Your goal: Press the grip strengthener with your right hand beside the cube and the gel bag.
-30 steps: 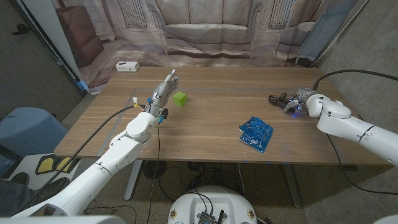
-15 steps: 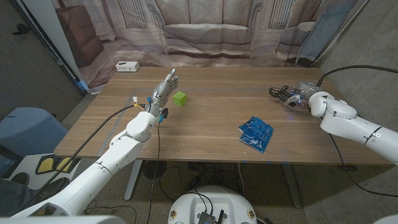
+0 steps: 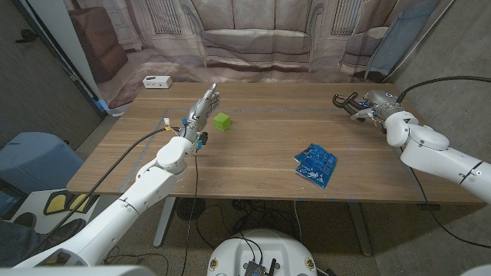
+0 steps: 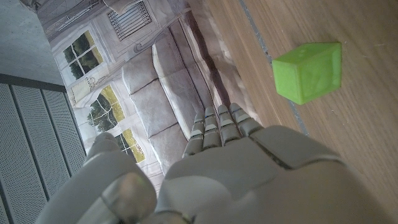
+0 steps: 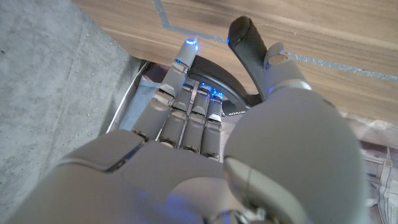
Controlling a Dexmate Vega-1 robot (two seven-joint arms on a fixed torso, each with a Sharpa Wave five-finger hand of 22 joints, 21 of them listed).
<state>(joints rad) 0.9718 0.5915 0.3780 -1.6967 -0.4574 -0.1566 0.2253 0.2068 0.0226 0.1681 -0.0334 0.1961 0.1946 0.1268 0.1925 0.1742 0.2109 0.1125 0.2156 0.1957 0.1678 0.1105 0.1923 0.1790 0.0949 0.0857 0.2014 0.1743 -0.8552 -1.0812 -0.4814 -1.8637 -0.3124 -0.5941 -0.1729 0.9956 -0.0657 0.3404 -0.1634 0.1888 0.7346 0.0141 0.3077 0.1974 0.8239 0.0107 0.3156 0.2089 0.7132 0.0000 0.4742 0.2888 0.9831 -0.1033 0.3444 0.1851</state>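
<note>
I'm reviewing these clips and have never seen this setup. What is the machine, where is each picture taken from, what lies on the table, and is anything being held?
It is a stationary robot with two arms, each ending in a five-finger hand, at a wooden table. The wide picture comes from a camera on its head, looking down. The other two come from cameras on each wrist, looking along the back of that hand.

On the table lie a green cube and a blue gel bag. A small white box sits beyond the table's far left corner.

The right hand holds a black grip strengthener near the table's far right corner; the right wrist view shows its fingers wrapped on the handles. The left hand holds nothing, beside the cube.
</note>
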